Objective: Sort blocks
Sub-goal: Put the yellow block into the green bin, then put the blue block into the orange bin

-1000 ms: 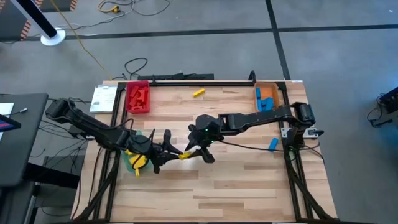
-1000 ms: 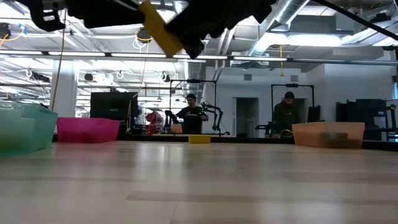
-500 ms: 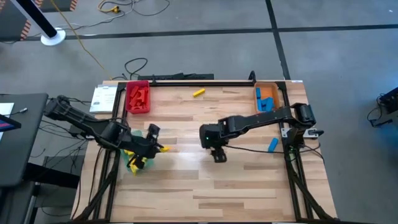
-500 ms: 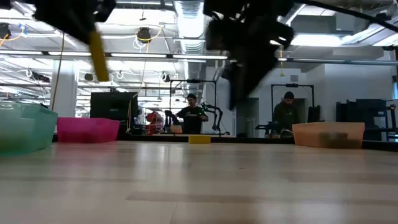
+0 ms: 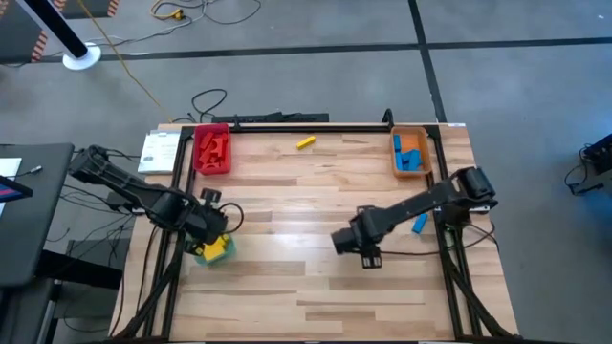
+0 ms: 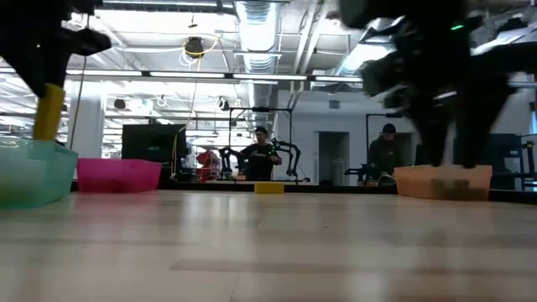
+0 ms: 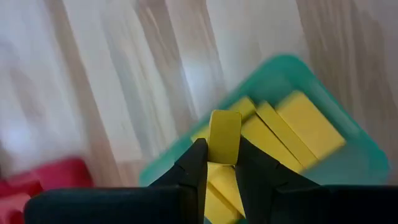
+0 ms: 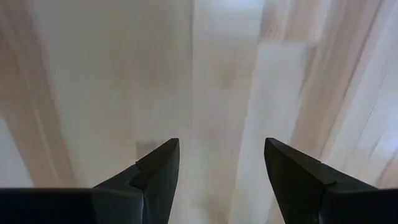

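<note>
My left gripper [image 5: 214,231] is shut on a yellow block [image 7: 224,135] above the green tray [image 7: 302,65], which stands near the table's left edge and holds several yellow blocks [image 5: 213,247]. In the low view the block [image 6: 49,109] hangs just over the tray [image 6: 30,172]. My right gripper [image 8: 221,167] stands open over bare wood right of the table's middle [image 5: 368,258] and points down. One yellow block [image 5: 304,141] lies flat at the far edge, and a blue block [image 5: 419,222] lies near the right edge. My left gripper pinches the yellow block between its two fingers by the two sides of its upper end [image 7: 222,155]. The fingers come steeply from above. The block sticks out past the fingertips and hangs nearly upright, its free lower end [image 6: 48,134] about level with the tray's rim.
A red tray [image 5: 211,150] with red blocks stands at the far left. An orange tray [image 5: 411,153] with blue blocks stands at the far right. Bare wood fills the table's middle and near side. People stand in the room beyond the far edge.
My left gripper has carried the yellow block from the table's middle toward the left edge and tipped from nearly level to pointing down over the green tray. My right gripper has drawn away from that block toward the table's right and near edges and tipped to point down.
</note>
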Controlling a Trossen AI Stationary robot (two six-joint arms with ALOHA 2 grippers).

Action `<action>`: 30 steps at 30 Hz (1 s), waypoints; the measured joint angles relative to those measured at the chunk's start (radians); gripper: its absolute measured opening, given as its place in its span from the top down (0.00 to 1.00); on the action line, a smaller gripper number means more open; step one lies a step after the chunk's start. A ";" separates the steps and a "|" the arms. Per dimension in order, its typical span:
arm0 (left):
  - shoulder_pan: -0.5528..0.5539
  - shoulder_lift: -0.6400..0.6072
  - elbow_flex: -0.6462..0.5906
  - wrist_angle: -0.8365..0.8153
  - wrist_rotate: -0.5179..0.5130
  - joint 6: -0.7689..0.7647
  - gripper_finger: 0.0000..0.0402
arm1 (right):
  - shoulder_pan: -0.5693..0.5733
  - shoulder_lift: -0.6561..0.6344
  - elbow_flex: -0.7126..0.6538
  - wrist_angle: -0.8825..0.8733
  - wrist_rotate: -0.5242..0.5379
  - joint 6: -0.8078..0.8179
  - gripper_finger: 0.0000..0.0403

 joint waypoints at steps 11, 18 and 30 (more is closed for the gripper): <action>-0.013 0.000 -0.034 -0.109 0.076 -0.128 0.85 | 0.227 -0.205 -0.249 -0.072 0.075 0.388 0.38; 0.018 0.007 -0.134 -0.072 0.107 -0.147 0.85 | 0.343 -0.278 -0.371 -0.213 0.073 0.474 0.38; 0.035 0.011 -0.155 -0.016 0.106 -0.193 0.62 | 0.367 -0.364 -0.517 -0.141 0.039 0.424 0.42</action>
